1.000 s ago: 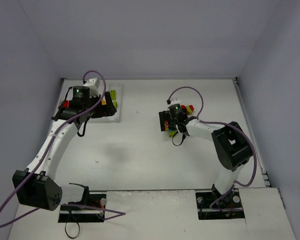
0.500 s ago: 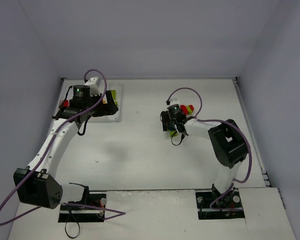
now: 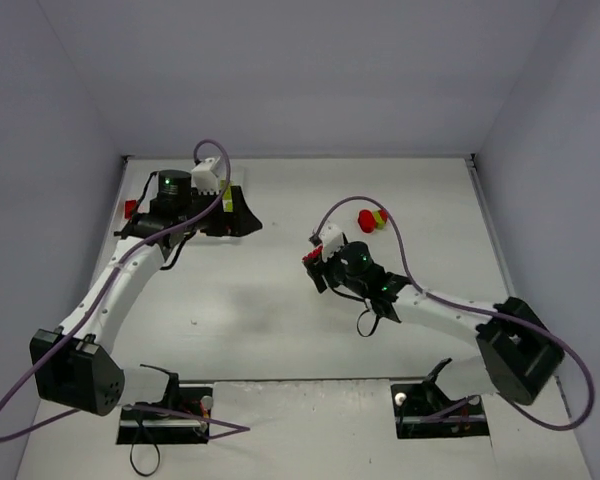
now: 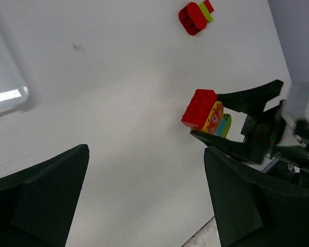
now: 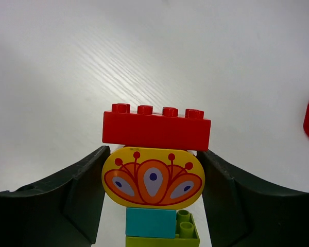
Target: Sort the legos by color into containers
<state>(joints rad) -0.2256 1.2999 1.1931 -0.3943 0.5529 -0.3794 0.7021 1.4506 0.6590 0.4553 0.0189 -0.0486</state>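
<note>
Separation seems the job here. The right end effector [image 5: 153, 172] is clamped on the yellow piece of a clump [image 5: 155, 131] of red, yellow, cyan and lime, held above mid-desk [image 3: 280, 300]. The left end effector [image 4: 144, 152] gapes wide with nothing in it and faces the clump. I'd have the left pinch only the red brick on top, square across its long sides, then pull straight off the studs. The tray [image 4: 5, 92] sits at ten o'clock from the clump, and a loose clump [image 3: 372, 219] lies at two o'clock.
</note>
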